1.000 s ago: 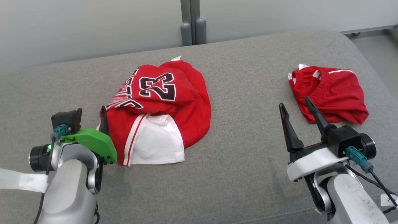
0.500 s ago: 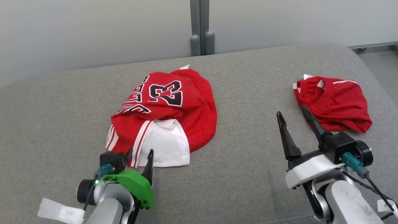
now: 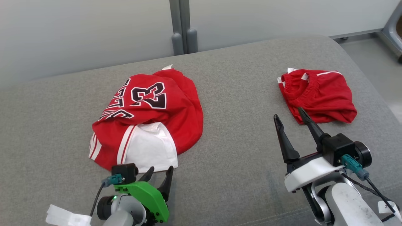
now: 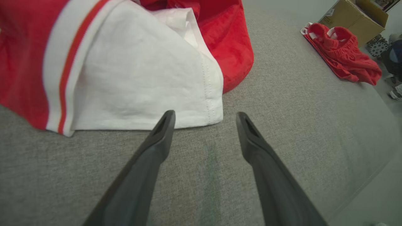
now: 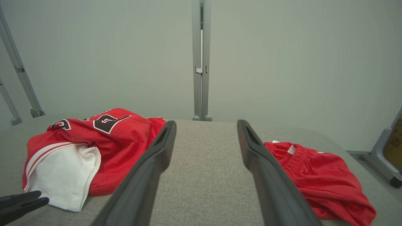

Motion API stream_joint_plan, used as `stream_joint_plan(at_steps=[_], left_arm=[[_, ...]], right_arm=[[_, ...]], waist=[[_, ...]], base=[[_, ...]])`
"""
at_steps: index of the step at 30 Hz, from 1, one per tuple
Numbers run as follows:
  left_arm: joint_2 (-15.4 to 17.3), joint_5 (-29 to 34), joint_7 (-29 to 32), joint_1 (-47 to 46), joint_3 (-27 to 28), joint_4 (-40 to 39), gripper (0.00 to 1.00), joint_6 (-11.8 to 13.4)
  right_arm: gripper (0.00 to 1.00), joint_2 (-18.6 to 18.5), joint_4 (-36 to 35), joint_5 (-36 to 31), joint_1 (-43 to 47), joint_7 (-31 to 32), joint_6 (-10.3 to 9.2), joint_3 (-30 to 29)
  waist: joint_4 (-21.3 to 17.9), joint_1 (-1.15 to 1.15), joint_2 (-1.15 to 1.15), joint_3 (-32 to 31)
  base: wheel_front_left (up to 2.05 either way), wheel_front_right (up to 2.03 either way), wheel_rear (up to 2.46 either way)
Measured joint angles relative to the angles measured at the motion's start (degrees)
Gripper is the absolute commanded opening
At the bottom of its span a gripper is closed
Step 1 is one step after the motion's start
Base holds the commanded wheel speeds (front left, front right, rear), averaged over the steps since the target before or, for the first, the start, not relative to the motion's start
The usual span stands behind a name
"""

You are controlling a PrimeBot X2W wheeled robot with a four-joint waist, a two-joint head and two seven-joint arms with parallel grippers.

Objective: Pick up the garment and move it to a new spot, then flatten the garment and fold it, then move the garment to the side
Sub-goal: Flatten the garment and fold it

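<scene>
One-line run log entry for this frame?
phase: pre-grasp | left gripper: open, tips at white hem of jersey, nothing held | right gripper: open, beside red shorts, empty | jersey: crumpled

Jersey lettering (image 3: 115,106) — partly under folds

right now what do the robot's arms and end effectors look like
Both arms are silver-grey. The left end effector has two dark tapered fingers on a green bracket; the right end effector has the same fingers on a white bracket. Each carries a black camera block with a teal plug and black cable. White tape is stuck near the left wrist.
</scene>
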Motion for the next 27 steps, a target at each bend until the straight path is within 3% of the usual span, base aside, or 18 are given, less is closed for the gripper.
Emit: stream_joint_plan(at_steps=[9,17,27], left_arm=[[0.23,-8.45,2.10,0.03,-4.22,-0.81,1.00,1.41],[0.30,-13.92,2.40,-0.12,-4.32,-0.33,1.00,5.68],[0.33,-21.11,0.85,-2.35,-3.76,0.02,1.00,7.21]], right_arm=[[1.00,0.01,-0.43,-0.01,-0.77,0.05,0.01,0.02],[1.00,-0.04,-0.65,-0.01,-0.88,0.05,-0.01,-0.41],[1.00,-0.15,-0.69,-0.01,-0.90,0.00,-0.03,-0.70]], waist=[[-3.47,0.00,0.00,1.59],[-5.62,0.00,0.00,3.08],[-6.37,0.00,0.00,4.01]], base=[[0.00,0.00,0.00],[0.00,0.00,0.00],[0.00,0.00,0.00]])
